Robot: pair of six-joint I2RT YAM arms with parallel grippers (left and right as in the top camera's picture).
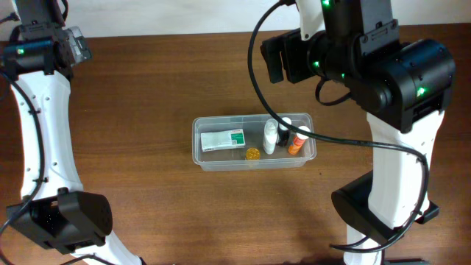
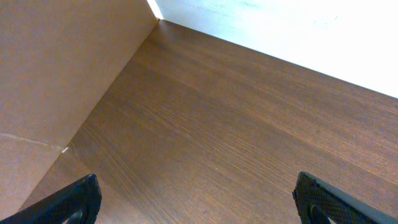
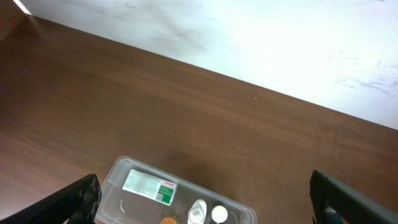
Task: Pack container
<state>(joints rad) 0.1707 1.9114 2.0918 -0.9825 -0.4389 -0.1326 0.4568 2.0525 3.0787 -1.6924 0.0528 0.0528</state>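
The container (image 1: 197,151), a clear rectangular tub, sits mid-table. In it lie a white and green box (image 1: 222,139), a small gold round item (image 1: 252,154), a white bottle (image 1: 270,137), a dark bottle with a white cap (image 1: 285,129) and an orange bottle (image 1: 297,140) with a white cap. My right gripper (image 3: 205,194) hangs open above and behind the container (image 3: 115,173), holding nothing; the box (image 3: 149,186) shows below it. My left gripper (image 2: 198,198) is open over bare wood at the far left, well away from the tub.
A brown cardboard panel (image 2: 56,81) stands at the table's left side and a white wall (image 2: 280,31) runs along the back. A black cable (image 1: 257,88) from the right arm loops over the tub. Arm bases (image 1: 66,221) (image 1: 375,210) sit at the front corners.
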